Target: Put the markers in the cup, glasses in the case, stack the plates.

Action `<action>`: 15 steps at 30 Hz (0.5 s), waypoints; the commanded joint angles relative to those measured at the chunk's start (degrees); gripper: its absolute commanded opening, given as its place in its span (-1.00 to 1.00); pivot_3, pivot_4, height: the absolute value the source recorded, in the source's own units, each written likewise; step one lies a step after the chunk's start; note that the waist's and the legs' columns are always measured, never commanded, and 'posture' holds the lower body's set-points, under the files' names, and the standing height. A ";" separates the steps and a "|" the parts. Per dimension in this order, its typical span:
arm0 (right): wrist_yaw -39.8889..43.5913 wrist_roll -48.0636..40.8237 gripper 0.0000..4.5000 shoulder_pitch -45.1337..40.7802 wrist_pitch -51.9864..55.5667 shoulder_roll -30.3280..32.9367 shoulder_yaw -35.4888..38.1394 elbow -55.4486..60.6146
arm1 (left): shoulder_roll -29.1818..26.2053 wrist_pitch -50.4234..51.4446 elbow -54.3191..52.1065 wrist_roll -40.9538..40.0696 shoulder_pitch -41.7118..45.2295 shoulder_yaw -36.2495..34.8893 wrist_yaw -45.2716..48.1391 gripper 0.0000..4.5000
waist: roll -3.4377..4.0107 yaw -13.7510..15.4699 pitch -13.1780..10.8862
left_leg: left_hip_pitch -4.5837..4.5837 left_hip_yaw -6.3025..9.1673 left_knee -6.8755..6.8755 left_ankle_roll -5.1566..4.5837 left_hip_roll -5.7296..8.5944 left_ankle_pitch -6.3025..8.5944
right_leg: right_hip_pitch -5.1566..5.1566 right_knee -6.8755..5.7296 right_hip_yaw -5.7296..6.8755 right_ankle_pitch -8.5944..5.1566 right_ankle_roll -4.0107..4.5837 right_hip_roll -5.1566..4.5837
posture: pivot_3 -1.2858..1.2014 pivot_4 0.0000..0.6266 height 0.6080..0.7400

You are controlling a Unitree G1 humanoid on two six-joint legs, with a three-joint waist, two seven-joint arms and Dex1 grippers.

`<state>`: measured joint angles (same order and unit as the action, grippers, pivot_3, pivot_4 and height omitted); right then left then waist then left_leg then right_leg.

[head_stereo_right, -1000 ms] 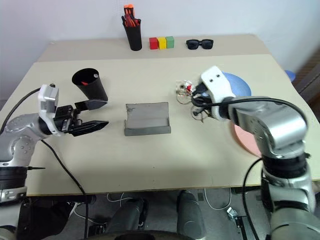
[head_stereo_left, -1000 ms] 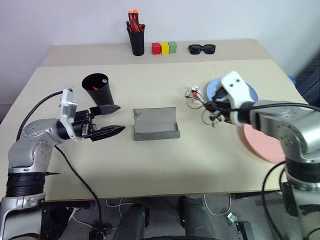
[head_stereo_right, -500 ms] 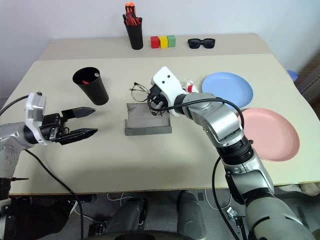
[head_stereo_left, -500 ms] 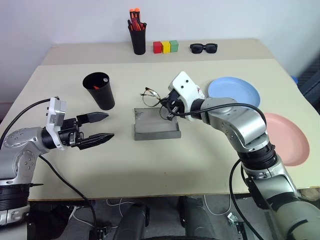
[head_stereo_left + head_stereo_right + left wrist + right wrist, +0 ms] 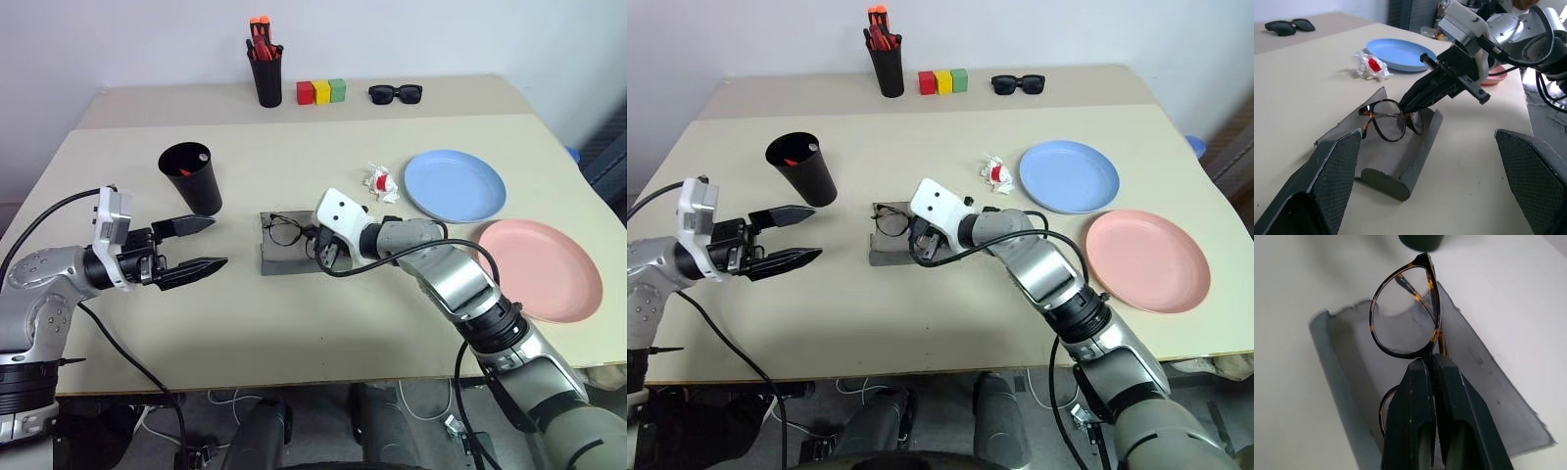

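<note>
The right gripper (image 5: 1409,104) is pinching the glasses (image 5: 1393,121) by the bridge, jaws fully closed on the frame, and is holding them over the open case (image 5: 302,245), the lenses standing upright just above its trough. The case is lying in the middle of the table (image 5: 323,333), lid folded flat. The left gripper (image 5: 201,245) is hovering wide open and empty beside the cup (image 5: 193,176), which is already holding something red, probably a marker. The blue plate (image 5: 456,184) and the pink plate (image 5: 539,269) are lying side by side, not stacked.

The risk now is the release. The glasses are standing on edge rather than lying flat, so letting go here could be tipping them onto the case wall or out onto the table. Pressing lower with that narrow grip on the bridge could be twisting the thin frame, or shoving the light case sideways, since nothing is steadying it.
</note>
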<state>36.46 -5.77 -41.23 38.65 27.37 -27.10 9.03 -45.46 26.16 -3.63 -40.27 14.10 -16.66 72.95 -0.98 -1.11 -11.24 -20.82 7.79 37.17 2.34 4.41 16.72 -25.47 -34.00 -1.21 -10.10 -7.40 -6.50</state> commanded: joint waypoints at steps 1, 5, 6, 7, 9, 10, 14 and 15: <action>3.50 2.24 -0.99 -0.32 -3.51 2.02 -0.45 1.35 | -0.32 -0.04 -1.80 -1.13 0.41 -0.81 -0.15 1.00 | 0.00 0.00 0.00 | 0.00 0.00 0.00 0.00 0.00 0.00 | 0.00 0.00 0.00 0.00 0.00 0.00 | 0.03 -0.52 1.00; 6.62 4.03 -0.99 -0.32 -4.32 3.91 -0.89 1.14 | -0.31 0.11 -2.05 -1.18 0.57 -0.66 -0.44 1.00 | 0.00 0.02 0.00 | 0.00 0.00 0.01 0.00 0.00 0.00 | 0.00 0.00 0.00 0.00 0.00 0.00 | 0.03 -0.52 1.00; 7.34 3.96 -0.99 -0.24 -4.05 3.96 -0.71 1.31 | -0.29 0.25 -2.19 -1.26 0.67 -0.61 -0.62 1.00 | 0.00 0.00 0.00 | 0.00 0.00 0.01 0.00 0.00 0.00 | 0.00 0.00 0.00 0.00 0.00 0.00 | 0.03 -0.52 1.00; 7.78 4.09 -0.99 -0.19 -3.82 3.88 -0.61 1.51 | -0.31 0.30 -2.29 -1.33 0.64 -0.64 -0.69 1.00 | 0.00 0.00 0.00 | 0.00 0.00 0.00 0.00 0.00 0.00 | 0.00 0.00 0.00 0.00 0.00 0.00 | 0.03 -0.52 1.00; 8.70 4.14 -0.99 -0.13 -3.44 3.57 -0.61 1.80 | -0.31 0.32 -2.45 -1.38 0.51 -0.61 -0.78 1.00 | 0.00 0.00 0.00 | 0.00 0.00 0.00 0.00 -0.01 0.00 | 0.00 0.00 0.00 0.00 0.00 0.00 | 0.03 -0.52 1.00; 9.08 4.42 -0.99 -0.06 -3.54 3.46 -0.86 1.88 | -0.29 0.35 -2.57 -1.41 0.44 -0.57 -0.88 1.00 | 0.00 0.02 0.00 | 0.00 0.00 0.01 0.00 -0.01 0.00 | 0.00 0.00 0.00 0.00 0.00 0.00 | 0.03 -0.52 1.00; 10.73 5.95 -0.99 0.42 -3.88 3.61 -1.96 1.55 | -0.10 0.50 -2.85 -1.37 0.66 -0.26 -1.31 1.00 | 0.00 0.04 0.00 | 0.00 0.00 0.01 0.00 -0.01 0.00 | 0.00 0.00 0.00 0.00 0.00 0.00 | 0.03 -0.52 1.00; 10.88 6.26 -0.99 0.46 -4.03 3.48 -1.92 1.23 | -0.09 0.48 -2.85 -1.33 0.71 -0.24 -1.32 1.00 | 0.00 0.04 0.00 | 0.00 0.00 0.01 0.00 -0.01 0.00 | 0.00 0.00 0.00 0.00 0.00 0.00 | 0.03 -0.52 1.00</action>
<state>46.81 -0.20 -40.68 35.45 30.86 -29.00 8.88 -45.44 26.80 -4.80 -40.64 14.18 -16.49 71.92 -0.98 -1.07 -11.24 -20.82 7.79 37.17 2.34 4.41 16.72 -25.47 -34.00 -1.22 -10.10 -7.39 -6.50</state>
